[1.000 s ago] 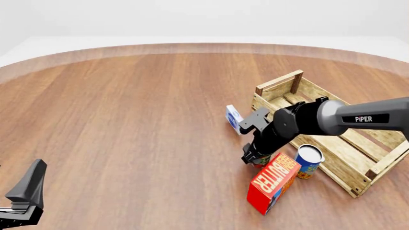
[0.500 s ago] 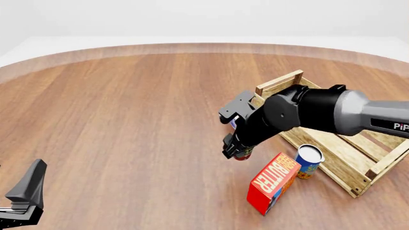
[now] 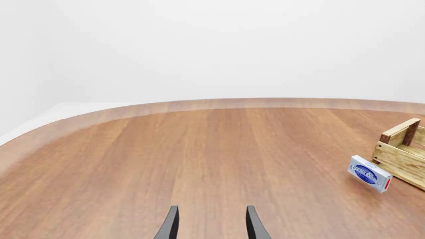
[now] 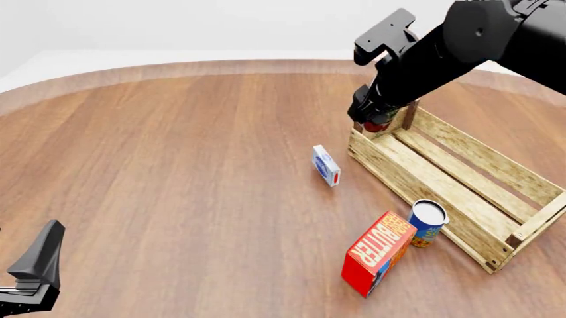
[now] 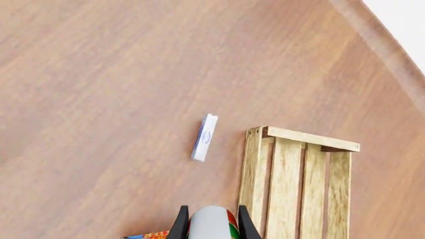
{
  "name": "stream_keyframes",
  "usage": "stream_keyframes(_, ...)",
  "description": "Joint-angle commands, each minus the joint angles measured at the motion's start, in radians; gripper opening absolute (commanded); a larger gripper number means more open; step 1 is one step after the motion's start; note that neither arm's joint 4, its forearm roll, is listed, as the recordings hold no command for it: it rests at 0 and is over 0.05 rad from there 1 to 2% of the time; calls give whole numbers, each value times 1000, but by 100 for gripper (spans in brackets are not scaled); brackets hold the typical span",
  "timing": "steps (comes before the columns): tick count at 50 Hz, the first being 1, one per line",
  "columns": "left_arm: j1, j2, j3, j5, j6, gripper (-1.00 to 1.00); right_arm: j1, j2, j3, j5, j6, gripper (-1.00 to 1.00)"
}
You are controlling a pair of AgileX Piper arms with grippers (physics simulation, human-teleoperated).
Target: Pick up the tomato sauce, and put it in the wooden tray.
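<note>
Right fingers (image 5: 180, 226) clamp tomato sauce (image 5: 211, 225); left fingers (image 3: 171, 225) parted, empty.

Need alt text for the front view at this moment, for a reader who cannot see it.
The right gripper holds the tomato sauce in the air over the far-left corner of the wooden tray. On the table outside the tray: blue-and-yellow can, red BUTTER box, small blue-white box.

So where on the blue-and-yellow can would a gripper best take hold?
Probably around the round side wall of the blue-and-yellow can, coming down from above: it stands upright with the butter box on one side and the wooden tray on the other.
</note>
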Motion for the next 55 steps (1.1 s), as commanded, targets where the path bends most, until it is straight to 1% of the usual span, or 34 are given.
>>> stream_keyframes(1,0,0,0,0,0,100,-159,88,-137,39,-7,-100)
stream_keyframes(3,0,0,0,0,0,100,-209,119,-179,39,2,-100)
stream_keyframes(6,0,0,0,0,0,100,-204,135,-185,47,20,-100)
stream_keyframes(8,0,0,0,0,0,100,-260,182,-207,34,22,-100)
stream_keyframes(9,0,0,0,0,0,100,-260,183,-208,35,22,-100)
stream_keyframes(10,0,0,0,0,0,100,-306,194,-205,17,-6,-100)
stream_keyframes(11,0,0,0,0,0,100,-320,207,-198,7,-7,-100)
stream_keyframes(12,0,0,0,0,0,100,-309,213,-194,9,8,-100)
stream_keyframes(13,0,0,0,0,0,100,-333,220,-189,-6,-5,-100)
stream_keyframes(15,0,0,0,0,0,100,-340,239,-195,-11,9,-100)
stream_keyframes(18,0,0,0,0,0,100,-370,268,-198,-27,11,-100)
stream_keyframes(19,0,0,0,0,0,100,-404,296,-180,-62,-7,-100)
stream_keyframes(20,0,0,0,0,0,100,-407,316,-186,-71,22,-100)
stream_keyframes(23,0,0,0,0,0,100,-424,350,-159,-107,23,-100)
stream_keyframes(24,0,0,0,0,0,100,-423,365,-154,-119,40,-100)
stream_keyframes(25,0,0,0,0,0,100,-423,365,-154,-119,40,-100)
stream_keyframes(26,0,0,0,0,0,100,-452,389,-126,-158,14,-100)
stream_keyframes(28,0,0,0,0,0,100,-454,421,-121,-175,44,-100)
stream_keyframes(29,0,0,0,0,0,100,-454,421,-121,-175,44,-100)
stream_keyframes(30,0,0,0,0,0,100,-476,454,-99,-212,35,-100)
stream_keyframes(31,0,0,0,0,0,100,-479,470,-92,-225,45,-100)
stream_keyframes(35,0,0,0,0,0,100,-492,520,-65,-271,42,-100)
stream_keyframes(36,0,0,0,0,0,100,-511,530,-61,-285,28,-100)
stream_keyframes(37,0,0,0,0,0,100,-512,553,-60,-291,38,-100)
stream_keyframes(39,0,0,0,0,0,100,-546,573,-57,-315,15,-100)
stream_keyframes(40,0,0,0,0,0,100,-536,590,-67,-307,41,-100)
stream_keyframes(42,0,0,0,0,0,100,-546,608,-69,-314,52,-100)
stream_keyframes(43,0,0,0,0,0,100,-552,613,-63,-326,39,-100)
stream_keyframes(45,0,0,0,0,0,100,-555,624,-61,-333,34,-100)
stream_keyframes(46,0,0,0,0,0,100,-593,629,-47,-356,-10,-100)
stream_keyframes(47,0,0,0,0,0,100,-597,640,-59,-349,11,-100)
stream_keyframes(49,0,0,0,0,0,100,-597,640,-59,-349,11,-100)
stream_keyframes(50,0,0,0,0,0,100,-628,660,-55,-370,0,-100)
stream_keyframes(55,0,0,0,0,0,100,-639,664,-54,-375,5,-100)
